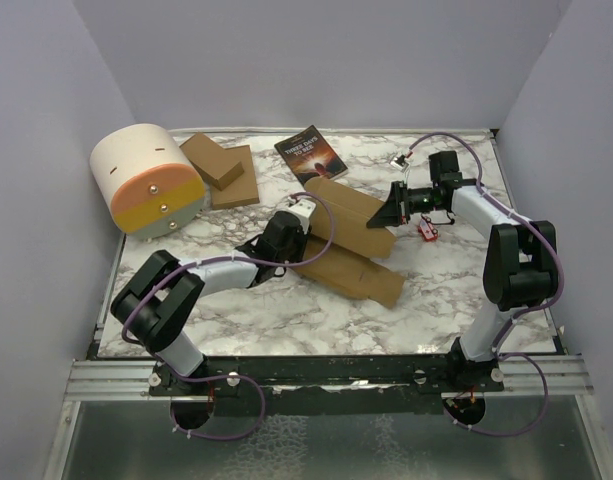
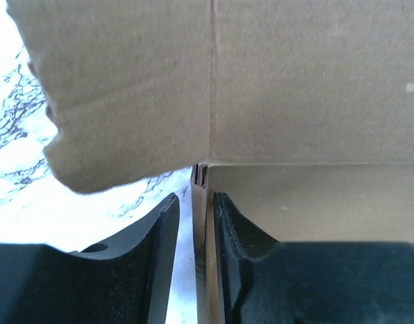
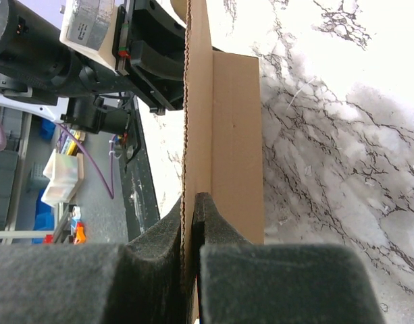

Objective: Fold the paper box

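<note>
Lying on the table [image 1: 286,315] between both arms, the paper box [image 1: 351,240] is being clamped at its right edge by the right gripper [image 3: 193,201] — the left gripper [image 2: 195,202], jaws slightly parted, is straddling an upright wall opposite.

We've got white links and black joints on left arm [image 1: 221,272] and right arm [image 1: 476,207], purple cables [image 1: 333,222], matte-black left gripper [image 2: 196,200].
</note>
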`<control>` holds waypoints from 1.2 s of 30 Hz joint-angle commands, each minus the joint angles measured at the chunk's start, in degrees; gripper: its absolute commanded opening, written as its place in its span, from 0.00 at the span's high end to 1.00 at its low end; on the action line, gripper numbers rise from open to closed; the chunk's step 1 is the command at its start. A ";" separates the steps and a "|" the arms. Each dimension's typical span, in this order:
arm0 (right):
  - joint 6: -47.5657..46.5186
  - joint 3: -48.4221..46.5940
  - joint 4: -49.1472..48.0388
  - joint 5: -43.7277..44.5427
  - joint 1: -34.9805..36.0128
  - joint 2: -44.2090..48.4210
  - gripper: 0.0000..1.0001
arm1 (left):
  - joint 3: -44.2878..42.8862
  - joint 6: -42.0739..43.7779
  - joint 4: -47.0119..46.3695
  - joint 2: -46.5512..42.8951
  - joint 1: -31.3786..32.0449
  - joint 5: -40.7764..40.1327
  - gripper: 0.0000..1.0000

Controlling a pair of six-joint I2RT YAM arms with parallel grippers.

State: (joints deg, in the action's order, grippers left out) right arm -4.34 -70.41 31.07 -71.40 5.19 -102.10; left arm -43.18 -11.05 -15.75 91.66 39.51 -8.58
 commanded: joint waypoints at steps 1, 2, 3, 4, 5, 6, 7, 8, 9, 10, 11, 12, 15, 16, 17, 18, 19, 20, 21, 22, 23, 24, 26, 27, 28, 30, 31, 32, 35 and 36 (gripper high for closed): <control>-0.69 0.45 -1.14 0.99 -0.01 0.14 0.97 | 0.38 -1.06 2.14 -3.03 0.05 0.58 0.69; -0.77 0.41 -1.13 1.08 -0.01 0.23 0.97 | 0.30 -1.13 2.63 -3.25 0.12 0.43 0.69; -0.91 0.45 -1.17 1.15 -0.01 0.35 0.97 | 0.22 -1.26 3.08 -3.36 0.12 0.24 0.69; -0.98 0.45 -1.14 1.37 -0.01 0.45 0.97 | 0.13 -1.34 3.60 -3.41 0.13 -0.02 0.69; -1.02 0.52 -1.29 1.49 -0.01 0.61 0.97 | 0.04 -1.39 3.86 -3.37 0.13 -0.24 0.69; -1.04 0.64 -1.41 1.52 -0.01 0.74 0.97 | 0.03 -1.50 4.08 -3.27 0.13 -0.49 0.69; -1.06 0.69 -1.45 1.53 -0.01 0.70 0.97 | -0.09 -1.47 4.13 -3.07 0.13 -0.71 0.70; -1.14 0.64 -1.45 1.55 0.01 0.73 0.97 | -0.25 -1.46 4.24 -2.76 0.12 -0.88 0.71; -1.20 0.63 -1.37 1.55 0.03 0.81 0.97 | -0.46 -1.56 4.32 -2.30 0.13 -0.94 0.71; -1.22 0.59 -1.36 1.53 0.05 0.84 0.97 | -0.66 -1.45 4.30 -1.86 0.09 -0.97 0.71; -1.22 0.59 -1.36 1.52 0.06 0.90 0.97 | -0.86 -1.52 4.24 -1.43 0.10 -0.88 0.71; -1.25 0.61 -1.32 1.60 0.08 0.94 0.97 | -1.08 -1.60 4.14 -0.99 0.12 -0.81 0.71; -1.40 0.55 -1.29 1.64 0.08 1.03 0.97 | -1.35 -1.84 4.04 0.01 0.09 -1.38 0.72; -1.45 0.54 -1.28 1.69 0.07 1.09 0.97 | -1.43 -1.81 4.21 0.11 0.13 -1.62 0.72; -1.44 0.59 -1.27 1.81 0.08 1.11 0.97 | -1.44 -1.86 4.22 0.20 0.13 -1.96 0.74; -1.46 0.55 -1.27 1.87 0.08 1.12 0.97 | -1.47 -1.79 4.23 0.29 0.08 -2.33 0.78; -1.60 0.59 -1.27 1.96 0.08 1.12 0.97 | -1.46 -1.60 4.40 0.40 0.13 -2.75 0.85; -1.63 0.63 -1.25 2.13 0.08 1.12 0.97 | -1.47 -1.35 4.61 0.51 0.13 -3.09 0.92; -1.70 0.66 -1.20 2.26 0.08 1.20 0.97 | -1.46 -0.93 4.73 0.68 0.13 -3.44 1.00; -1.83 0.55 -1.14 2.37 0.08 1.23 0.97 | -1.41 -0.52 5.05 0.91 0.13 -4.11 1.00; -1.88 0.55 -1.12 2.57 0.08 1.30 0.97 | -1.40 -0.05 5.38 1.16 0.25 -5.00 1.00; -1.95 0.50 -1.16 2.69 0.09 1.47 0.98 | -1.34 0.48 5.77 1.34 0.44 -6.05 1.00; -2.03 0.49 -1.19 2.75 0.17 1.62 0.98 | -1.22 1.82 6.15 1.63 0.75 -7.12 1.00; -2.04 0.51 -1.19 2.79 0.17 1.68 0.98 | -1.26 2.48 6.20 1.79 1.00 -7.68 1.00; -2.08 0.46 -1.16 2.95 0.29 1.76 0.98 | -1.43 3.12 6.53 1.92 1.23 -8.45 1.00; -2.22 0.45 -1.12 3.11 0.47 1.81 0.98 | -1.76 4.43 7.25 2.24 1.70 -9.56 1.00; -2.22 0.45 -1.16 3.11 0.52 1.81 0.97 | -2.01 5.06 7.71 2.50 1.99 -10.14 1.00; -2.27 0.45 -1.14 3.23 0.57 1.82 0.98 | -2.38 5.58 8.24 2.74 2.24 -10.64 1.00; -2.30 0.45 -1.19 3.22 0.61 1.71 0.98 | -3.29 6.07 9.29 3.25 2.78 -11.44 0.97; -2.28 0.52 -1.19 3.13 0.61 1.66 0.97 | -3.39 6.04 9.33 3.34 2.89 -11.39 0.96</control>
State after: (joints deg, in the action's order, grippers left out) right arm -5.89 -70.22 30.76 -68.75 5.43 -102.08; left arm -45.39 -8.14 -10.57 93.43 42.02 -15.18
